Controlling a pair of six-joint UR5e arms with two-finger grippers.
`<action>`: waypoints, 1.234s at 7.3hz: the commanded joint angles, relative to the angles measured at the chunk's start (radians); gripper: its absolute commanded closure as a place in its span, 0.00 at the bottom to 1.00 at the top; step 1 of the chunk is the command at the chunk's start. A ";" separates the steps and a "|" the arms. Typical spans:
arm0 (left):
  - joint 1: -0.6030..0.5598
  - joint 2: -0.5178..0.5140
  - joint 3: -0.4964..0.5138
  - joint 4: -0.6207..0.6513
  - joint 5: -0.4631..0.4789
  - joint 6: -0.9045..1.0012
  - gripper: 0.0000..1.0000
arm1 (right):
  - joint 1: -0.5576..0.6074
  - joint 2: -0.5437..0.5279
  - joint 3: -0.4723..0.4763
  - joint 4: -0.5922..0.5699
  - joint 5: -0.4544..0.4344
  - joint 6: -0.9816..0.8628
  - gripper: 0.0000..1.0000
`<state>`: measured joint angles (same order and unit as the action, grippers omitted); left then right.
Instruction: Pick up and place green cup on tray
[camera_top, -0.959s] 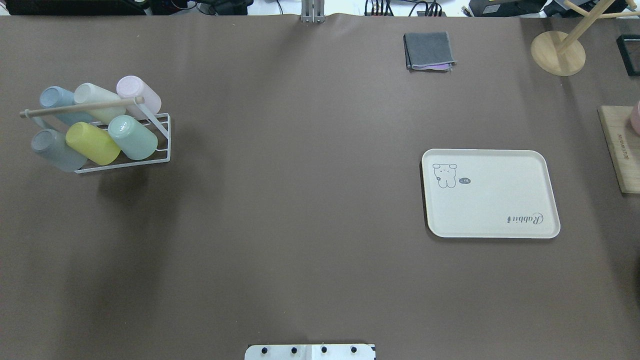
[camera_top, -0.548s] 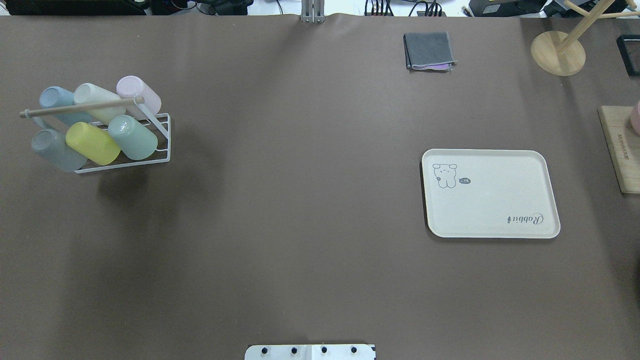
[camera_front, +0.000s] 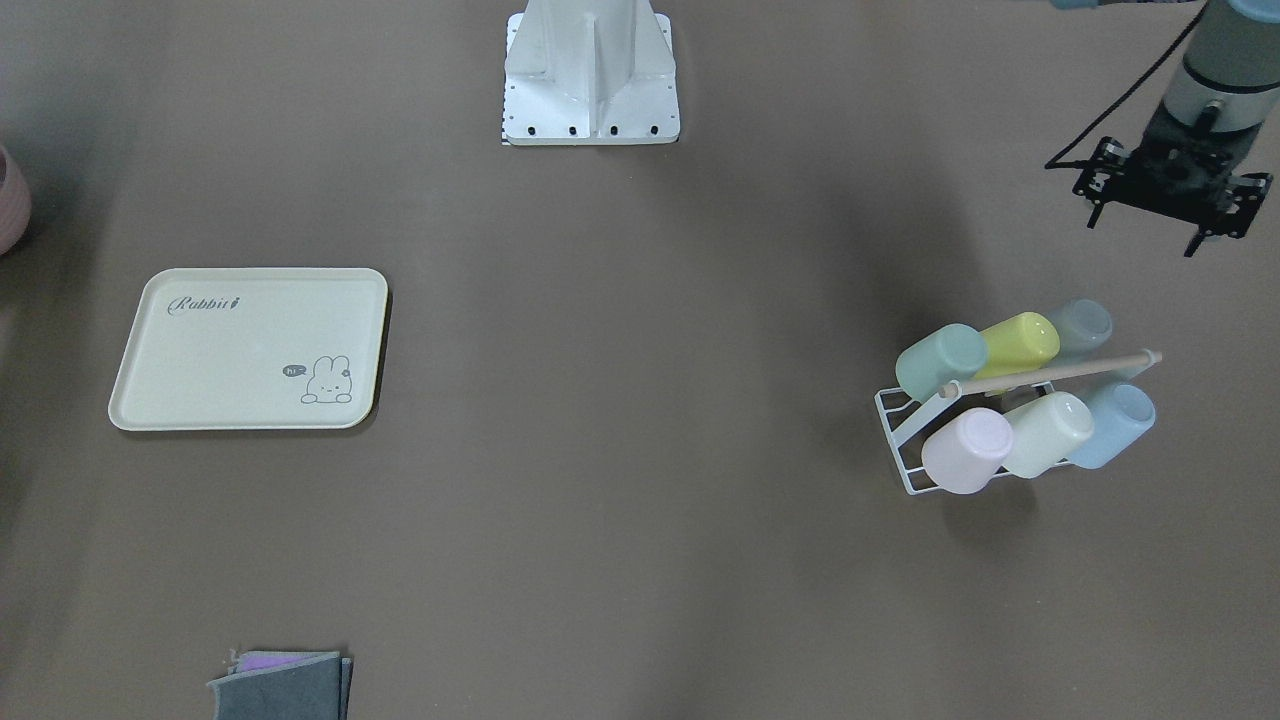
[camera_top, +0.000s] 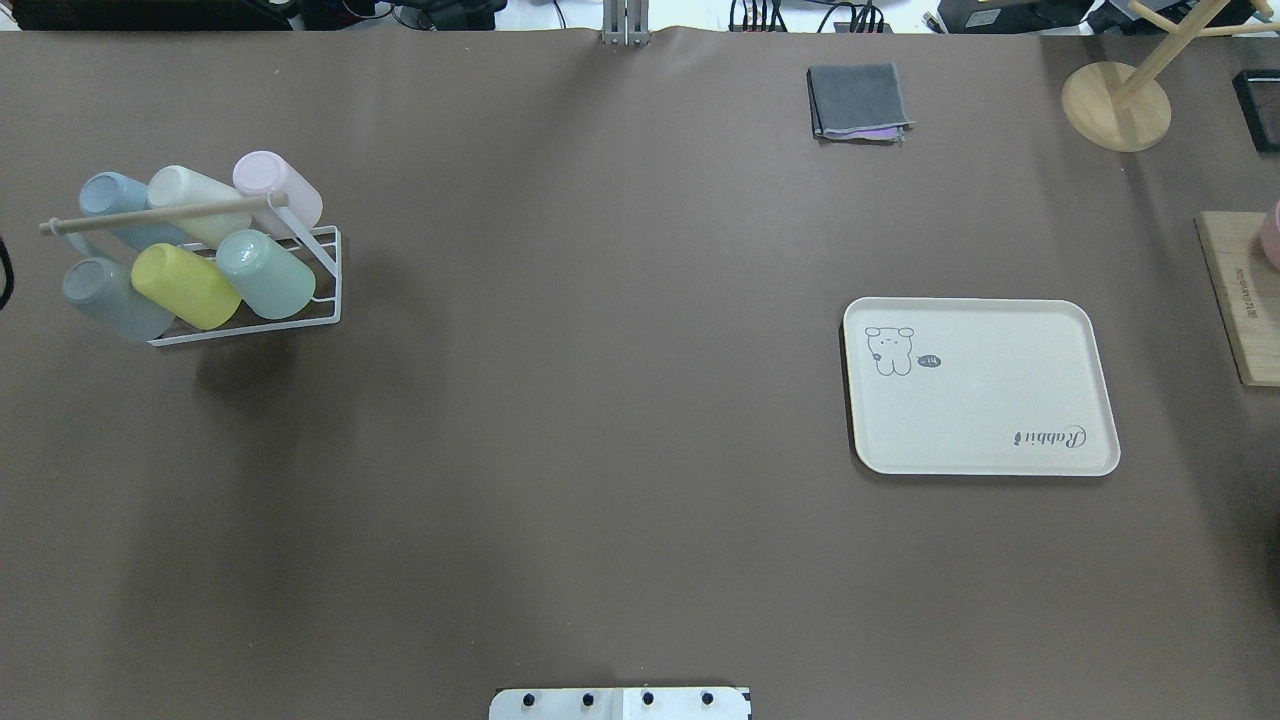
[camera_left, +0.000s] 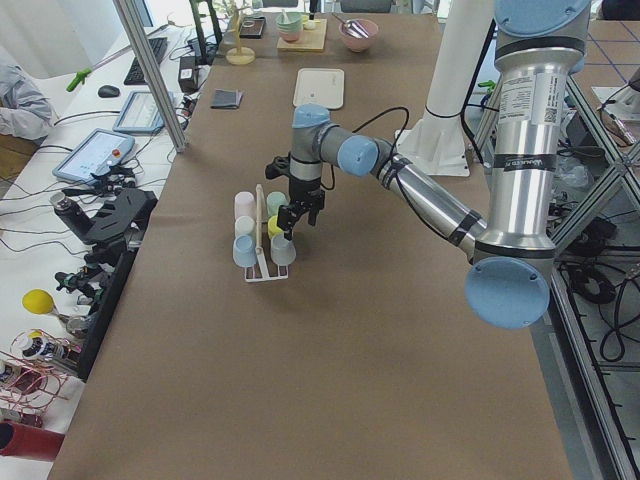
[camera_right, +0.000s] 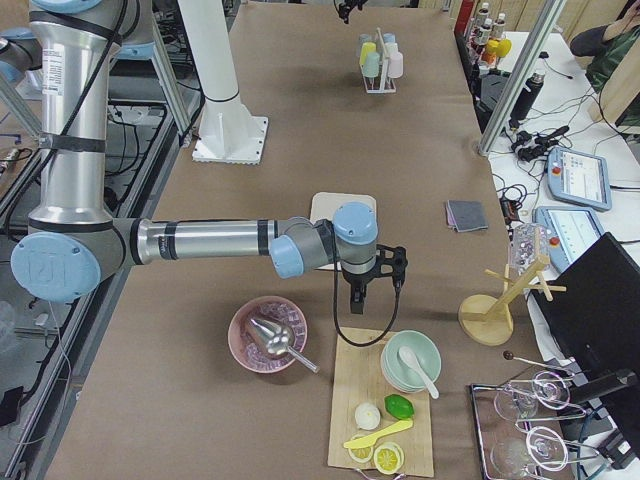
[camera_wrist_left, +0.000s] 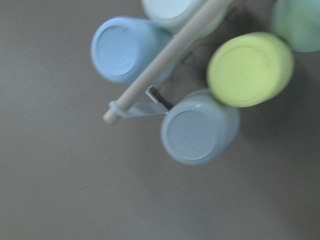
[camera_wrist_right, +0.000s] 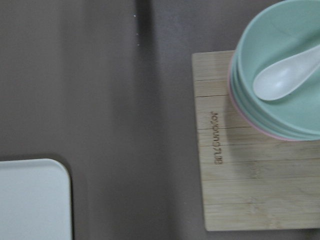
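Observation:
The green cup (camera_top: 265, 273) stands upside down in a white wire rack (camera_top: 325, 290) at the table's left, next to a yellow cup (camera_top: 185, 285); it also shows in the front view (camera_front: 940, 360) and at the top right corner of the left wrist view (camera_wrist_left: 299, 22). The cream tray (camera_top: 1000, 400) lies bare on the right side. My left gripper (camera_front: 1145, 232) hangs above the table beside the rack, on the robot's side of it, fingers apart and empty. My right gripper (camera_right: 375, 285) hovers between the tray (camera_right: 322, 205) and a wooden board; it is open.
The rack also holds grey-blue (camera_wrist_left: 197, 127), light blue (camera_wrist_left: 125, 47), cream (camera_top: 195, 200) and pink (camera_top: 275, 185) cups under a wooden handle (camera_top: 160, 213). A grey cloth (camera_top: 858, 100), a wooden stand (camera_top: 1115, 105) and a board (camera_top: 1235, 300) with bowls (camera_wrist_right: 285, 75) sit right.
A black cable of the left arm has come into the overhead view's left edge. The cups, rack and tray have not moved.

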<state>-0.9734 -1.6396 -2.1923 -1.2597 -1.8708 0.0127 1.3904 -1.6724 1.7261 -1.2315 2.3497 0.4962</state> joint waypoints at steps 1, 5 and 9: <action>0.143 -0.092 -0.029 0.115 0.093 0.010 0.01 | -0.126 -0.001 0.009 0.145 -0.006 0.186 0.00; 0.352 -0.381 -0.002 0.513 0.355 0.113 0.01 | -0.290 -0.001 0.004 0.188 -0.101 0.189 0.01; 0.437 -0.396 0.160 0.539 0.668 0.165 0.01 | -0.336 0.016 -0.022 0.213 -0.139 0.189 0.02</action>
<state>-0.5426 -2.0251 -2.1132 -0.7267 -1.2805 0.1725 1.0655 -1.6676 1.7103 -1.0194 2.2278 0.6857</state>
